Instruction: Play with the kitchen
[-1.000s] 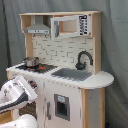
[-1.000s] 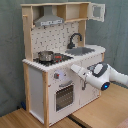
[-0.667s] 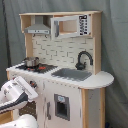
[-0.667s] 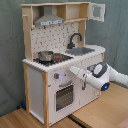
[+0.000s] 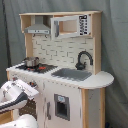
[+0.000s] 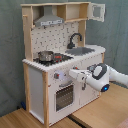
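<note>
Directly ahead of the claw (image 6: 75, 75) stands the kitchen (image 6: 60, 55), with the claw's tip brought up to the front panel just under the stovetop, at the row of knobs. The arm is held level at that height most likely so that a knob (image 6: 58, 76) can be reached and turned, which would fit play with the toy's controls. Whether the claw's fingers are apart or together cannot be told from either exterior view.

Above the claw, one metal pot (image 6: 45, 56) is seen on the stovetop, set where a cook would put it. Beyond the claw and further along the counter, one grey sink (image 6: 84, 50) is sunk into the top, and one black faucet (image 6: 75, 38) is arched over it so that pretend water would fall into the basin. Below the claw, one oven door (image 6: 65, 96) is shut. High above, one range hood (image 6: 49, 20) is hung over the burners, and one microwave-like cabinet (image 5: 70, 26) is fitted beside it.

Under the claw, a wooden table (image 6: 107, 112) is seen, on which the kitchen appears to rest. One arm is present.
</note>
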Controlling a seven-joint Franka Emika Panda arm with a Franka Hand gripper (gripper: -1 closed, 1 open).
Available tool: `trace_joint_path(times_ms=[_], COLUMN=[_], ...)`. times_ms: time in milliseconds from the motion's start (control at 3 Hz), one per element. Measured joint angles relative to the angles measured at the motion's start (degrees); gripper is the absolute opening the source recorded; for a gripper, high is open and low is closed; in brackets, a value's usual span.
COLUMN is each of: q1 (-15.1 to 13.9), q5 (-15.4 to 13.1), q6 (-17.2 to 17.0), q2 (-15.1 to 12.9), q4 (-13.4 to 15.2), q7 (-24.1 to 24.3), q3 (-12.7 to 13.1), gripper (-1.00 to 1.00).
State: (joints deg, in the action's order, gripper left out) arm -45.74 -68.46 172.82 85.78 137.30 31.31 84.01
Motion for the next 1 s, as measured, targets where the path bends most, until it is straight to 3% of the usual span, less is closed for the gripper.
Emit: trace_joint_path(times_ms=[333, 1000], q1=[0.1, 0.2], q5=[-3.0, -13.6], q6=[-1.3, -3.5], q2=[0.0, 0.0], q4=[-0.3, -1.4], q7=[-4.8, -9.6], q3=[0.4, 1.0], gripper=[-1.00, -1.00])
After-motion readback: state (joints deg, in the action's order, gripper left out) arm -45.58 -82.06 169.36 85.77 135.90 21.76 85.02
